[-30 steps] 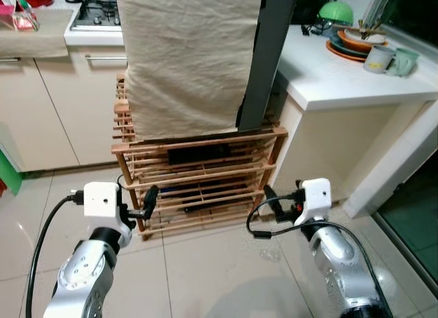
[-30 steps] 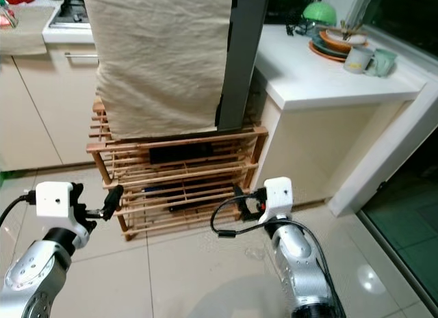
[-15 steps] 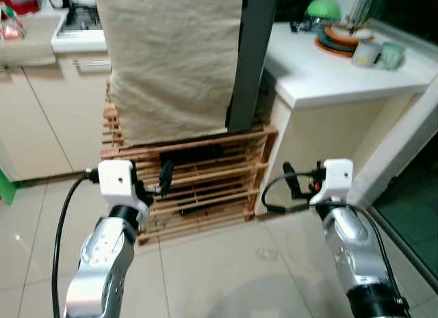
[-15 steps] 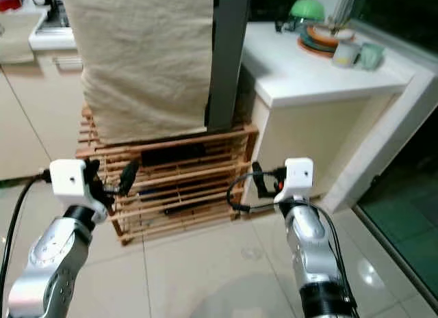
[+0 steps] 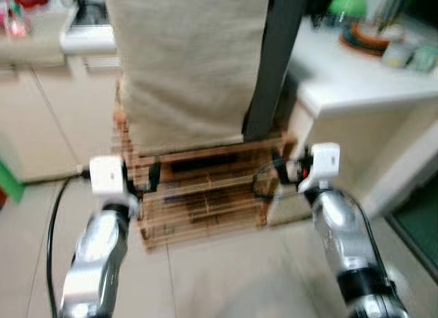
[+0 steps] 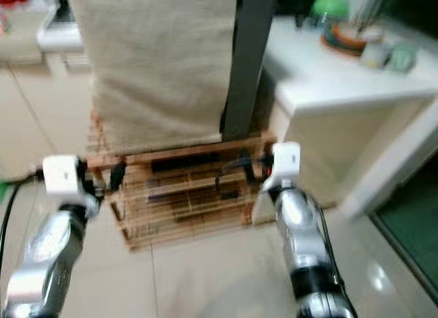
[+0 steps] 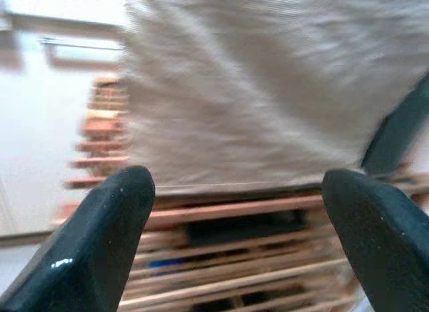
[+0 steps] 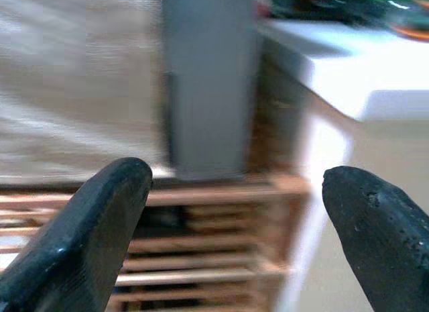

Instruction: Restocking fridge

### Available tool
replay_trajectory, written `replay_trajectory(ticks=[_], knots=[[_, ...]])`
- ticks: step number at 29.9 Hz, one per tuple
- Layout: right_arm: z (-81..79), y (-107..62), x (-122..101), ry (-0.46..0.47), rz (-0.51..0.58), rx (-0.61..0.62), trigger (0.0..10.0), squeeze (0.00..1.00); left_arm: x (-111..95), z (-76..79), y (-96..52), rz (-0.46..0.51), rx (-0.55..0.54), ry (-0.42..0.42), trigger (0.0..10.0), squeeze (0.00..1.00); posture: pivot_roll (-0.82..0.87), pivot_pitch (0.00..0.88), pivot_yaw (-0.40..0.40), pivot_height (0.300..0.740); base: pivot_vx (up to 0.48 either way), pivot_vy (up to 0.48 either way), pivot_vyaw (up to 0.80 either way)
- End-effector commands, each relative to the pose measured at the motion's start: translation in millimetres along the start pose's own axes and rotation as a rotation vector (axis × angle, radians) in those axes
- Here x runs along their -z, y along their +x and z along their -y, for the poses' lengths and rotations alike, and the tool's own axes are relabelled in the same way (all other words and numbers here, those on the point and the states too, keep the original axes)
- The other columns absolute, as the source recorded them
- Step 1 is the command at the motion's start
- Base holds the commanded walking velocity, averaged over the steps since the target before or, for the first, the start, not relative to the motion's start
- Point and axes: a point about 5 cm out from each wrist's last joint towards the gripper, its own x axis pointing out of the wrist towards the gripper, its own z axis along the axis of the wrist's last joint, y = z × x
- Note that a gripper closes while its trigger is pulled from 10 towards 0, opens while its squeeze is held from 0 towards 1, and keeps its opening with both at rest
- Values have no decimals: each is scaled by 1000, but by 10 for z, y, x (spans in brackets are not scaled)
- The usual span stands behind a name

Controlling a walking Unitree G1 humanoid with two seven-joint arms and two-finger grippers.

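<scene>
Facing you at twelve o'clock stands the cloth-draped fridge (image 5: 185,65), upright on its wooden rack (image 5: 205,195). Both the left claw (image 7: 231,238) and right claw (image 8: 234,238) are spread, holding nothing; the right sits nearer the dark door edge (image 5: 274,65).

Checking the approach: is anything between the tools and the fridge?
Nothing stands between. A beige cloth drapes the fridge's front, above a wooden rack. Left tool and right tool, both open, hover before the rack.

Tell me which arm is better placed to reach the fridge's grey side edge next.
Right, probably. The right gripper, fingers open, hangs just below the dark grey fridge edge, which shows in the middle of its wrist view. The left gripper, also open, faces the beige cloth and wooden rack.
</scene>
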Motion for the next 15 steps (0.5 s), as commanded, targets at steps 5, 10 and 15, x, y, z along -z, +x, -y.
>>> replay_trajectory(ticks=[5,10,15], knots=[[-71,22,23,17,3,-13,10000,0,-64,-115,19,17,-18,21,10000,0,-70,0,-32,740,0,480,-765],[-70,12,55,19,0,-8,10000,0,-73,-162,55,12,-21,48,10000,0,-71,0,-24,740,0,480,-763],[-64,5,77,33,4,6,10000,0,-96,-193,74,9,-10,89,10000,0,-73,0,-11,740,0,480,-755]])
